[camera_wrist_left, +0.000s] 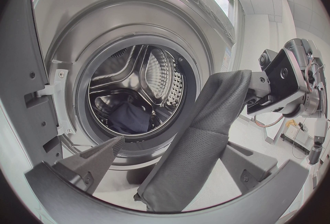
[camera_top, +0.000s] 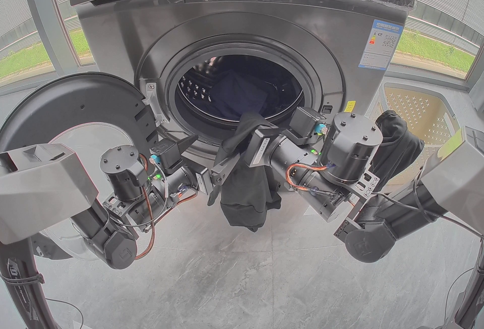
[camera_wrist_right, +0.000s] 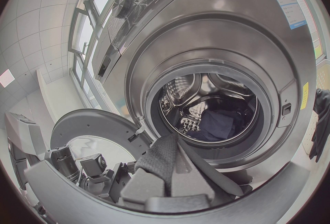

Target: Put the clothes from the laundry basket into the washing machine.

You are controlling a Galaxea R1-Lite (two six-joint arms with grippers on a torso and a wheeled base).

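Robot loads laundry: a dark garment [camera_top: 247, 189] hangs in front of the open washing machine [camera_top: 126, 42], gripped near its top by the right gripper [camera_top: 254, 141]. The gripper's fingers [camera_wrist_right: 141, 187] are closed on the cloth just outside the mouth of the drum [camera_top: 196, 88]. The lower part of the garment dangles free below the opening, above the grey tiled floor [camera_top: 227, 284].

The left gripper [camera_top: 221, 172] sits just beside the hanging cloth, on its left. The left wrist view shows its fingers [camera_wrist_left: 92, 163] spread wide, with the fabric running down between them. Whether the fabric touches those fingers cannot be told. The same view shows the right gripper from the side, with the cloth rising to it.

Both wrist views look deep into the steel drum, where a navy garment [camera_wrist_right: 216, 125] lies at the bottom. In the head view it shows as a dark shape inside the opening.

The round door [camera_top: 75, 108] stands swung open at the machine's left. At the robot's right, the cream laundry basket [camera_top: 428, 108] stands beside the machine with another dark piece of clothing [camera_top: 398, 143] draped over its rim. The right wrist view catches that piece at its edge.
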